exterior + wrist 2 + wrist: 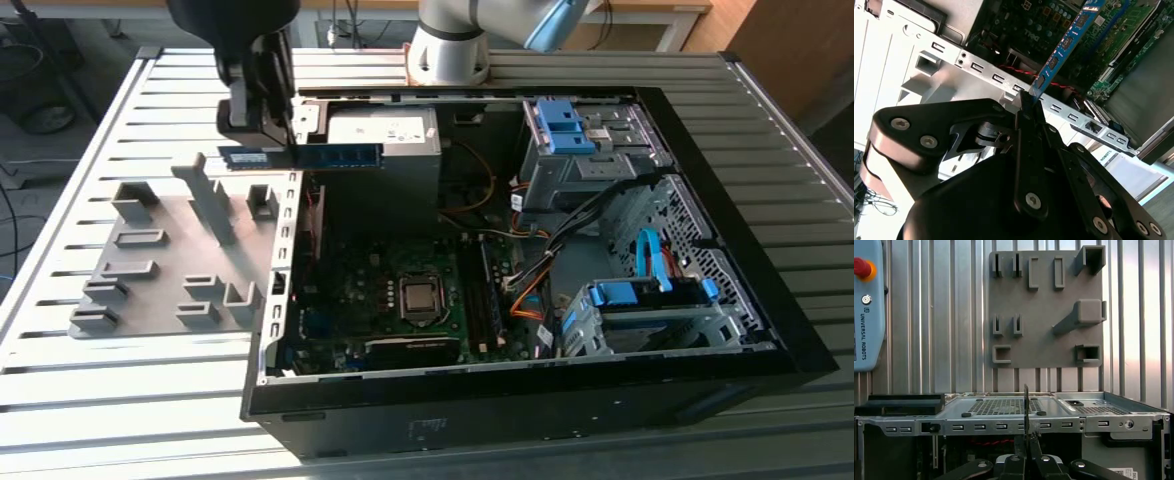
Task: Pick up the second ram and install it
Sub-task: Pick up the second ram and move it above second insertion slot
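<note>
Grey plastic slotted holder lies on slatted metal desk, exterior view's left. Black pincer hangs over holder's far edge, clamped near the middle of second ram, a long thin blue-green circuit-board stick. Ram in air, level, reaching rightward over far-left corner of open black computer case. Second wrist view: ram juts from pincer above dark green motherboard.

A ribbed metal table carries a grey slotted holder just beside an open black computer case.
</note>
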`<action>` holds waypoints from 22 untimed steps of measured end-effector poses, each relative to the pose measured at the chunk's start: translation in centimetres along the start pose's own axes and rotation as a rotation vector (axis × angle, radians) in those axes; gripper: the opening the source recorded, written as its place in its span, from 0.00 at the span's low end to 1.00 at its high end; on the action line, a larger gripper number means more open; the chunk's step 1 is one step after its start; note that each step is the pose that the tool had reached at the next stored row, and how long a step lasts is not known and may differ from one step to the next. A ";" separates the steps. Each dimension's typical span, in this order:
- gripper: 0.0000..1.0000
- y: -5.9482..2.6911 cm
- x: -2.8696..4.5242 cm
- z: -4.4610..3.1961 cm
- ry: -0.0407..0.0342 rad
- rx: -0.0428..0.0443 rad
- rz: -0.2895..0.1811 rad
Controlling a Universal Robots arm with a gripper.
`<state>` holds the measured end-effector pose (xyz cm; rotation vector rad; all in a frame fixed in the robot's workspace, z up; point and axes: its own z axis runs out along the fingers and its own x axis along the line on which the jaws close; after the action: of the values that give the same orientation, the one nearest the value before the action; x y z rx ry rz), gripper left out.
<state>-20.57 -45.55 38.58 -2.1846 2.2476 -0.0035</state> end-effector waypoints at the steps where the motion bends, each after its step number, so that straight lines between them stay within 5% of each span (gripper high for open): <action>1: 0.14 -0.04 0.00 0.00 0.0000 -0.0001 0.000; 22: 0.14 -0.93 -0.03 0.01 0.0000 0.0000 0.000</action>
<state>-19.63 -45.55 38.58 -2.1847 2.2476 -0.0035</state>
